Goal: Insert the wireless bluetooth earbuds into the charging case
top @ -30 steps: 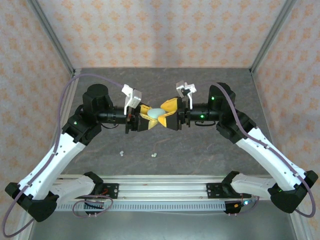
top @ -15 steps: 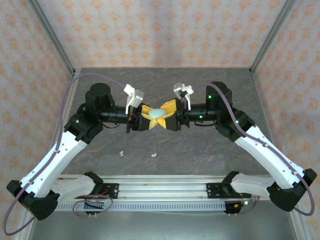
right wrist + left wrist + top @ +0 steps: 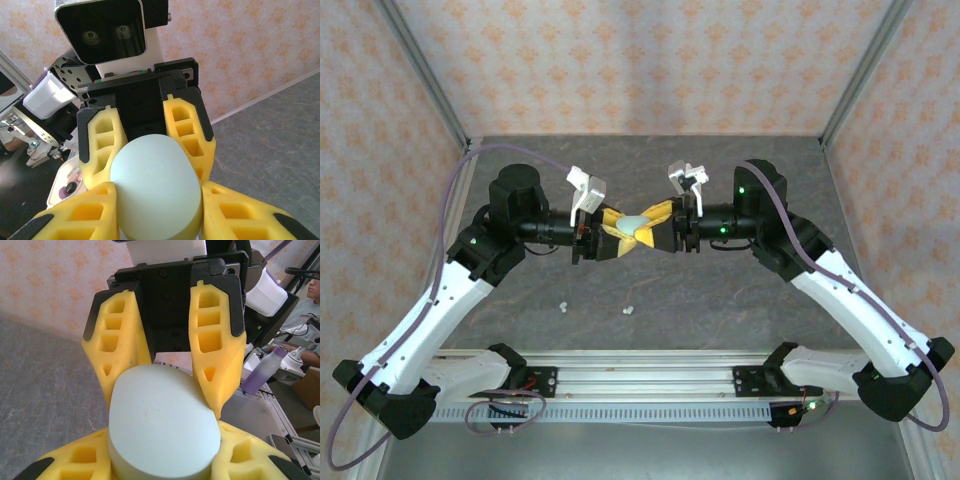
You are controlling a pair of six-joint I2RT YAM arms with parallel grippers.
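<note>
Holding: the left gripper (image 3: 623,233) and the right gripper (image 3: 648,230) meet tip to tip above the middle of the table (image 3: 740,300), both pinching one pale green case (image 3: 634,227).
Left gripper: its yellow fingers (image 3: 75,462) are narrowed onto the near end of the case (image 3: 162,425), one at 8 o'clock and one at 4 o'clock of it in the left wrist view.
Right gripper: its fingers (image 3: 240,220) are narrowed onto the opposite end of the case (image 3: 155,185). In the left wrist view they press the far rim at 11 and 1 o'clock.
Case position: in the air between the two sets of fingers, clear of the table.
Case axis: from above the oval reads longer from 9 to 3 o'clock, along the line joining the grippers. A flat oval face shows to the left wrist camera, a domed face to the right.
Case contents: cannot tell; its inside is hidden.
Earbuds: one earbud (image 3: 564,306) lies on the table at 7 o'clock of the case, the second earbud (image 3: 627,310) at 6 o'clock. Both are well apart from the case.
Earbud pointing: too small to tell.
</note>
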